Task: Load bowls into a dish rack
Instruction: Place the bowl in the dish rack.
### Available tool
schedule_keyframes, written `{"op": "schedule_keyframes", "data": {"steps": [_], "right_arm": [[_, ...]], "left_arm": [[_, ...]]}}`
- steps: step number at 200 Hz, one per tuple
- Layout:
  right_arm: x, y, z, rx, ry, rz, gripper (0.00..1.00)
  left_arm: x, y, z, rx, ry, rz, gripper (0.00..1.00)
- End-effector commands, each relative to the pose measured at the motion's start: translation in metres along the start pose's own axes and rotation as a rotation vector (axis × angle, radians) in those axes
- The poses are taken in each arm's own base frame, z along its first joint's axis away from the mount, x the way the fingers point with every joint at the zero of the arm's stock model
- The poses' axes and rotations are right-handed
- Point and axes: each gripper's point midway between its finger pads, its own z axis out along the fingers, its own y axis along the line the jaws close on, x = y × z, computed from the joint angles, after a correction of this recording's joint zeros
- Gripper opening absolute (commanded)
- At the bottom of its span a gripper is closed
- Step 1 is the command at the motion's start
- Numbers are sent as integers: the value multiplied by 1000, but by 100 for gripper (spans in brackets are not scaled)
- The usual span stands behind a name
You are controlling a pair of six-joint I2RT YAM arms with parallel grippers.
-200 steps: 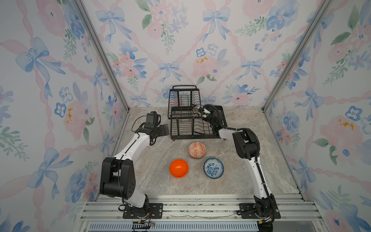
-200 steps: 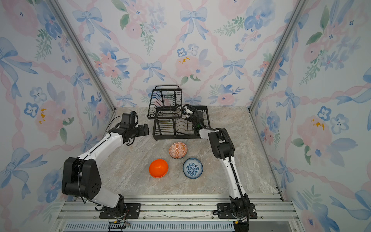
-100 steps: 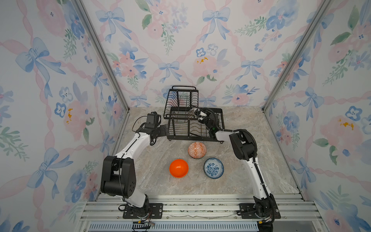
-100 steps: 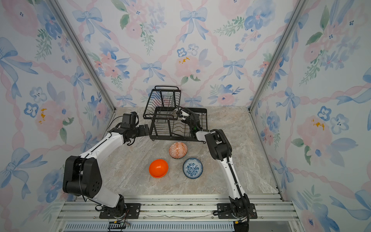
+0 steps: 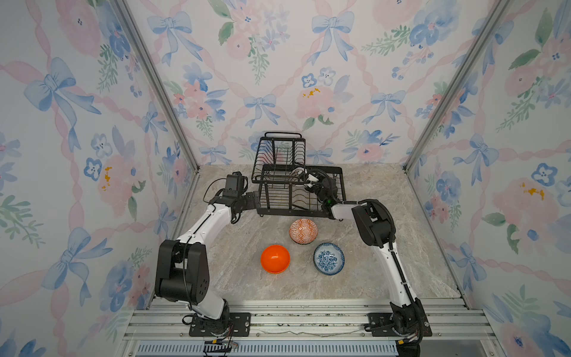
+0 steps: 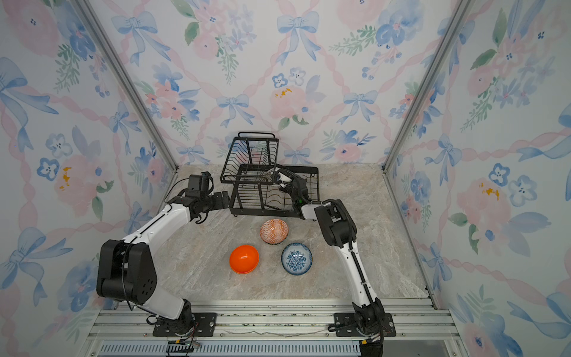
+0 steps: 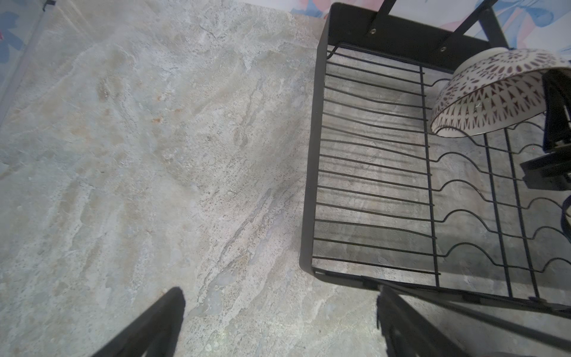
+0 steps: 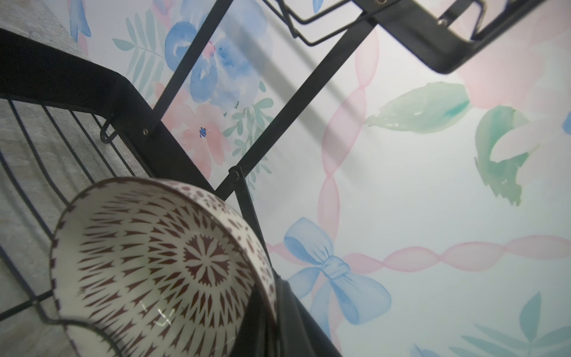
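The black metal wire two-tier dish rack (image 5: 279, 180) (image 6: 247, 181) stands at the back of the marble-look table (image 5: 401, 262), its long axis running across the table from side to side. Its raised basket sits over the left half of the lower tray.

The right gripper (image 5: 304, 180) (image 8: 272, 287) is pinched shut on the rim of a maroon-and-white patterned ceramic bowl (image 5: 296, 175) (image 8: 154, 265) (image 7: 491, 92), holding it inside the lower tray over the wavy slots. The bowl is tipped steeply on edge (round, so no long axis of its own), with its mouth towards the right wrist and its foot side towards the back wall. Whether its lower rim touches the wires I cannot tell. The rack's slanted black struts cross just beyond it, and the basket's frame hangs overhead.

The left gripper (image 5: 255, 197) (image 7: 279, 290) is spread wide and empty, just beside the rack's left end. One finger is close to the tray's corner; contact is unclear.

In front of the rack sit three more bowls, each apart from the others:
- an orange-and-white geometric round bowl (image 5: 303, 231), nearest the rack
- a plain glossy orange round bowl (image 5: 275, 259)
- a blue-and-white floral round bowl (image 5: 328, 258)
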Motion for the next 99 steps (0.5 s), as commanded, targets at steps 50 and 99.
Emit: {"op": "schedule_keyframes", "data": {"steps": [50, 99], "right_arm": [[-12, -13, -10, 71, -4, 21, 15], [-14, -18, -10, 90, -7, 38, 43]], "left_arm": [[12, 0, 6, 4, 29, 14, 98], [13, 1, 4, 4, 23, 16, 98]]}}
